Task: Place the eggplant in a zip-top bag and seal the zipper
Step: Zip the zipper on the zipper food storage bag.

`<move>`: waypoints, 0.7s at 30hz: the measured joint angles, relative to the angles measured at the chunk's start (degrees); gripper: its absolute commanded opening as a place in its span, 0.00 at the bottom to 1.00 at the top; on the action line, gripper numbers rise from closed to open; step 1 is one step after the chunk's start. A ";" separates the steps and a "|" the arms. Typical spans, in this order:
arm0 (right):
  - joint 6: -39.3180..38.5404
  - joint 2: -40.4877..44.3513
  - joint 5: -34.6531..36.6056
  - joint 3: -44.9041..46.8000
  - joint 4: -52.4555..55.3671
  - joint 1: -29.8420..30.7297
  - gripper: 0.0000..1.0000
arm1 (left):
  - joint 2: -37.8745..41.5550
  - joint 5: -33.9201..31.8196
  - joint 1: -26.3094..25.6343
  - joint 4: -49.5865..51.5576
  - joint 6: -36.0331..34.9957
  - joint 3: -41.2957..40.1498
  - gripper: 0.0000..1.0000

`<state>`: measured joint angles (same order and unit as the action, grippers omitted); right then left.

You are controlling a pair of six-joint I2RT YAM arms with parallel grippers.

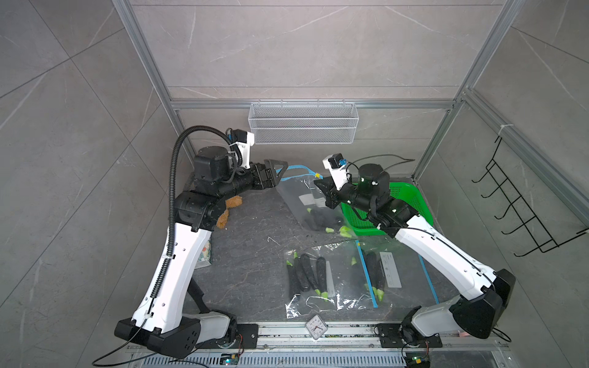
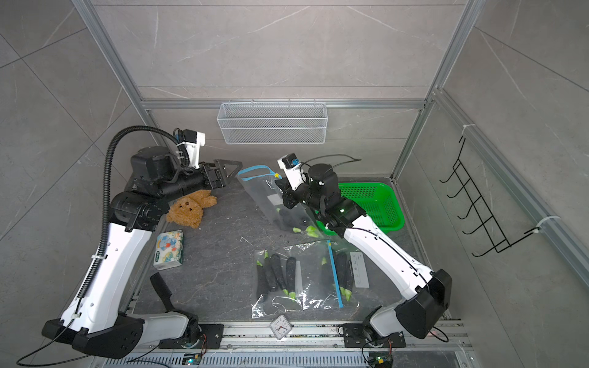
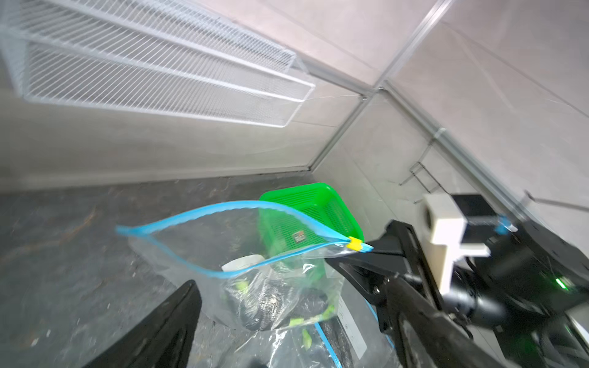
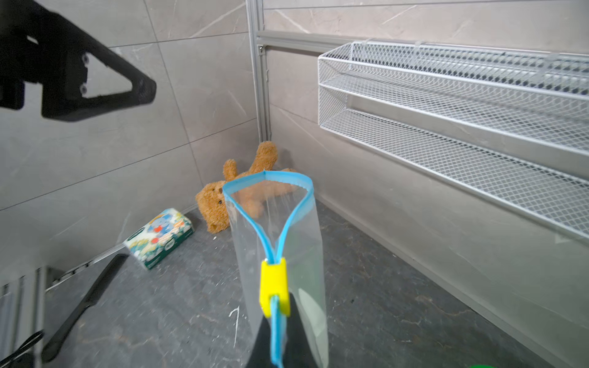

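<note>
While the right claw pinches the bag tight by its blue zipper end, right behind the yellow slider, the left claw stands wide open with nothing in it. Left claw sits near the bag's far corner but apart from it, as the right wrist view shows. Bag mouth gapes in a blue loop with the slider parked at the right-claw end, so the zipper is unsealed. Top of bag is lifted, bottom is down on the worktop just beside the green basket. Eggplant is inside the bag, low at the bottom, dark with green stems. More than one piece, count unclear. Other bags with eggplants lie flat nearer the front edge, one with its blue zipper strip across. Teddy and tissue pack lie on the left side near the left arm. Clock is at the front rail. White wire shelf hangs on the back wall.
</note>
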<state>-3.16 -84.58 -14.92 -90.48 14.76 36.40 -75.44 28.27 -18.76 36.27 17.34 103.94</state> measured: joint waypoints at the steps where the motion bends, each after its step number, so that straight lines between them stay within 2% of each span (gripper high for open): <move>1: -0.39 -0.66 -1.57 -2.86 2.71 -0.26 0.00 | -0.50 2.82 0.07 1.29 -3.65 1.90 0.94; 8: -4.33 -5.88 -10.27 -19.26 22.91 -0.37 0.00 | -6.49 16.44 0.04 12.61 -24.09 11.74 0.94; 15: -6.82 -8.44 -13.99 -24.81 36.02 -0.37 0.00 | -13.99 21.66 0.07 21.70 -34.40 18.86 0.88; 21: -8.11 -10.51 -16.31 -30.03 42.18 -0.37 0.00 | -17.79 25.70 -0.09 28.79 -40.39 25.64 0.87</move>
<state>-11.27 -95.09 -31.22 -120.51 56.95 36.03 -93.23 53.98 -18.85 65.06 -23.05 129.58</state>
